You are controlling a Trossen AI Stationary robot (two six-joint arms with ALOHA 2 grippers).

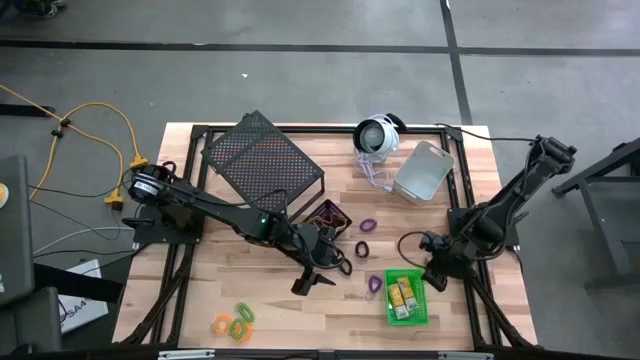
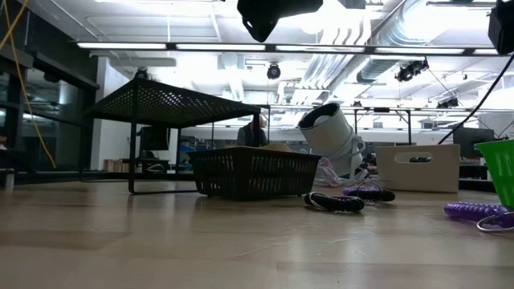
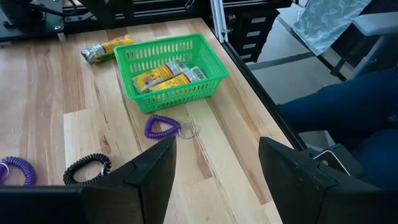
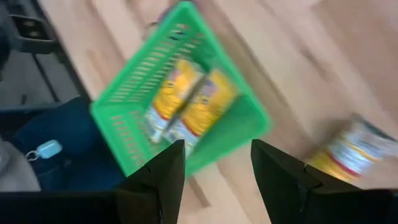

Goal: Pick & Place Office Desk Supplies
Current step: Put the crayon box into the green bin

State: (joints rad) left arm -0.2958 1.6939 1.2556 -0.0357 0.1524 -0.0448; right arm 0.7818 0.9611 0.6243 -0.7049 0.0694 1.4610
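Note:
The green bin (image 1: 405, 297) sits near the table's near-right edge and holds two yellow pieces (image 4: 186, 102). A third yellow piece (image 3: 106, 48) lies on the wood just outside it. Purple loops (image 1: 375, 284) (image 1: 368, 225) and a black loop (image 1: 362, 248) lie at mid-table. Orange and green loops (image 1: 235, 322) lie near the front edge. The black bin (image 1: 327, 215) and grey bin (image 1: 422, 172) stand farther back. My left gripper (image 3: 216, 146) hovers open left of the loops. My right gripper (image 4: 217, 149) hangs open above the green bin's far side.
A large black mesh rack (image 1: 262, 158) stands at the far left of the table. A round white-and-black device (image 1: 377, 135) with a cord sits by the far edge. A person's dark-clothed leg (image 3: 348, 99) shows beyond the table's near edge. Bare wood lies at the near left.

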